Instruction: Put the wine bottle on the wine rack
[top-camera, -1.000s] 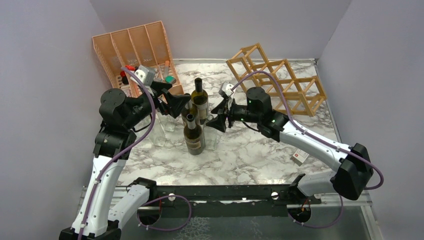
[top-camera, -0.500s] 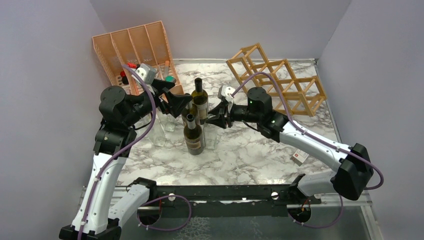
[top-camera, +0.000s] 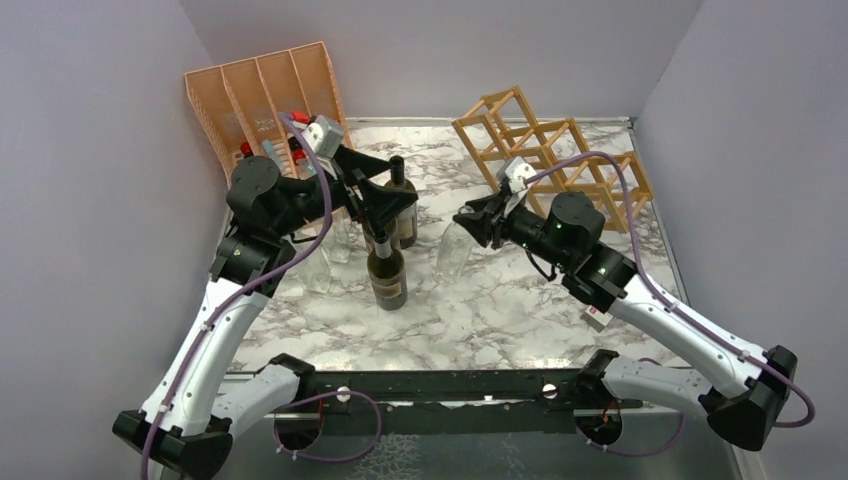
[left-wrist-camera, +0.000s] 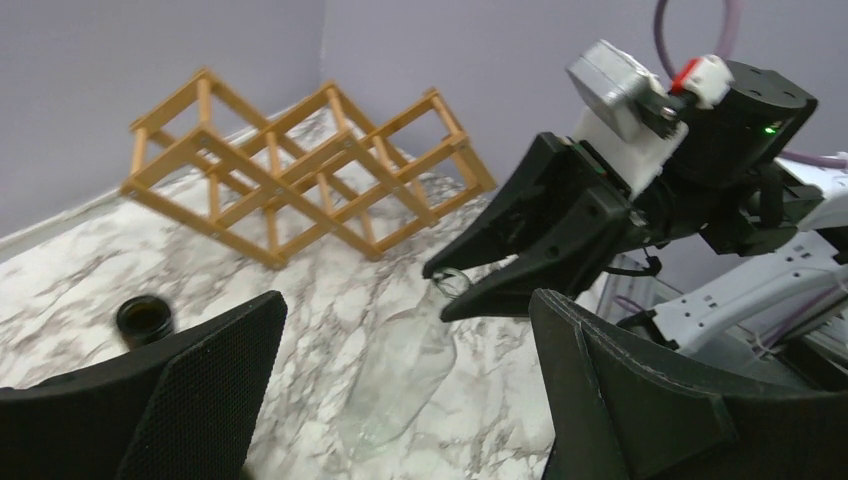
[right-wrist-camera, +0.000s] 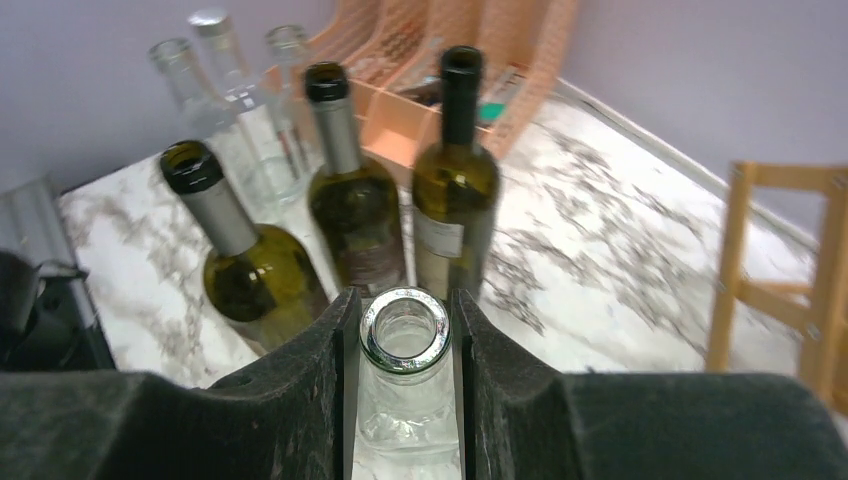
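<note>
A clear glass wine bottle (top-camera: 451, 252) leans over the marble table, held by its neck. My right gripper (top-camera: 472, 221) is shut on that neck; in the right wrist view the bottle's open mouth (right-wrist-camera: 405, 329) sits between the two pads (right-wrist-camera: 325, 380). The left wrist view shows the bottle (left-wrist-camera: 400, 385) tilted, its base low by the table. My left gripper (top-camera: 386, 205) is open and empty above the dark bottles, left of the clear bottle. The light wooden wine rack (top-camera: 556, 162) stands at the back right, behind the right gripper, and also shows in the left wrist view (left-wrist-camera: 300, 165).
Three dark green bottles stand in the middle of the table, the nearest (top-camera: 388, 272) and the farthest (top-camera: 404, 200) among them. Clear bottles (top-camera: 320, 262) stand to their left. An orange-pink slotted organiser (top-camera: 268, 95) is at the back left. Grey walls enclose the table.
My right gripper has drawn back to the right with the clear bottle's neck in it, tipping the bottle. My left arm has reached farther right, over the dark bottles.
</note>
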